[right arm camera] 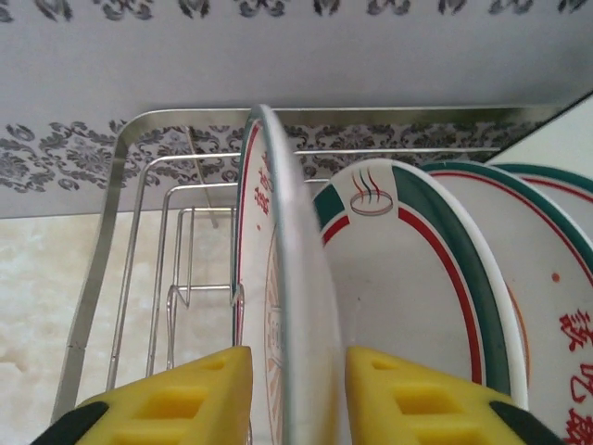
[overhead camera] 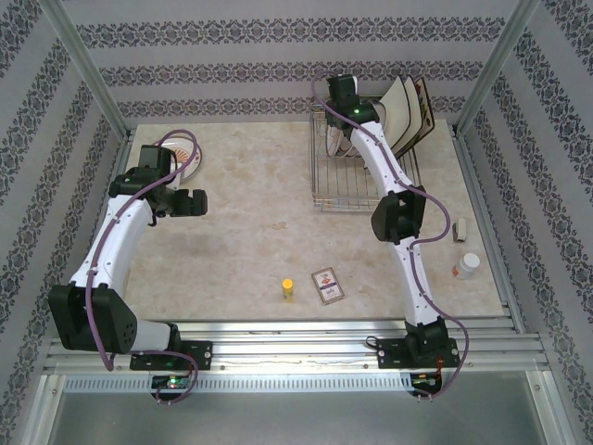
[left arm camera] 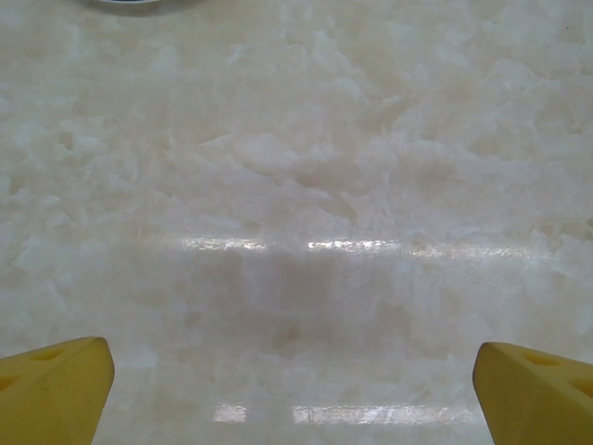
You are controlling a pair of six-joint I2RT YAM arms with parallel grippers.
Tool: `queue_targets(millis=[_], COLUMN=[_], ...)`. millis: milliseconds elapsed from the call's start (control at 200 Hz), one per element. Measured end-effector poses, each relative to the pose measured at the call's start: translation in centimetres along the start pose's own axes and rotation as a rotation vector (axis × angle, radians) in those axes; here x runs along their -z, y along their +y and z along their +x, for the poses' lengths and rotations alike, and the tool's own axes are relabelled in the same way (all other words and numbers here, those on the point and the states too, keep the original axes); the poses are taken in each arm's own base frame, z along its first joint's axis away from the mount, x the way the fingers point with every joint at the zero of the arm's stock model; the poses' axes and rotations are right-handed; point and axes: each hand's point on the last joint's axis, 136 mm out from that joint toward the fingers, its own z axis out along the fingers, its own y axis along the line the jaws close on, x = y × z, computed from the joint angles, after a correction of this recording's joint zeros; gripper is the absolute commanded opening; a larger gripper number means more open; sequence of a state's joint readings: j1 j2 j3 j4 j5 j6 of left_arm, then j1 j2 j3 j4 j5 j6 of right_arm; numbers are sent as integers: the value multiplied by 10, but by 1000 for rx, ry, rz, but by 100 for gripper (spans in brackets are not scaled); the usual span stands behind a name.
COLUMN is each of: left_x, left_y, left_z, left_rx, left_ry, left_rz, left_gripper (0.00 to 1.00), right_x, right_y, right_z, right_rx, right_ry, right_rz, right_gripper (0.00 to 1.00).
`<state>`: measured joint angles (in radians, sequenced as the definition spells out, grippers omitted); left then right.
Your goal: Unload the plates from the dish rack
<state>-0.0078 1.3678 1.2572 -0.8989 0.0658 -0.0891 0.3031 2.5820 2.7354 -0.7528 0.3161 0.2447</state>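
Right arm (overhead camera: 384,171) reaches over the dish rack (overhead camera: 341,202), right gripper (right arm camera: 296,360) narrow astride 1 plate (right arm camera: 292,241) (grip unclear); left gripper (left arm camera: 293,354) wide open.

White arms (overhead camera: 419,283) with black joints (overhead camera: 397,218), trailing purple cables (overhead camera: 448,222), and yellow ribbed gripper fingers (right arm camera: 408,399).

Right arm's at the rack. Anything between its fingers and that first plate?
Nothing visible. The right gripper straddles the rim of the end round plate, one finger on each side; the neighbouring plate stands just beside it.
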Motion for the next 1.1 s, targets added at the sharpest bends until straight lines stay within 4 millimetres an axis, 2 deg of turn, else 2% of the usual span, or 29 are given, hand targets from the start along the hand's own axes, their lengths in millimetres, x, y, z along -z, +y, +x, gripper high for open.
queue_targets(millis=[55, 255, 320, 739, 919, 1099], left_x=[0, 0, 0, 0, 0, 0], left_y=[0, 0, 0, 0, 1, 2], left_z=[1, 1, 1, 1, 1, 1], left_rx=[0, 0, 0, -3, -4, -4], left_ry=[3, 6, 6, 6, 5, 6], left_rz=[-1, -1, -1, 0, -4, -10], left_gripper=[100, 100, 100, 100, 100, 100], right_x=[0, 0, -2, 4, 35, 91], right_y=[1, -9, -14, -15, -14, -20], right_z=[-1, -1, 0, 0, -14, -53], right_rx=[-7, 2, 3, 22, 81, 115], right_ry=[-4, -1, 4, 8, -4, -89], right_rz=[-4, 32, 45, 71, 81, 88], right_gripper=[19, 9, 0, 0, 0, 0])
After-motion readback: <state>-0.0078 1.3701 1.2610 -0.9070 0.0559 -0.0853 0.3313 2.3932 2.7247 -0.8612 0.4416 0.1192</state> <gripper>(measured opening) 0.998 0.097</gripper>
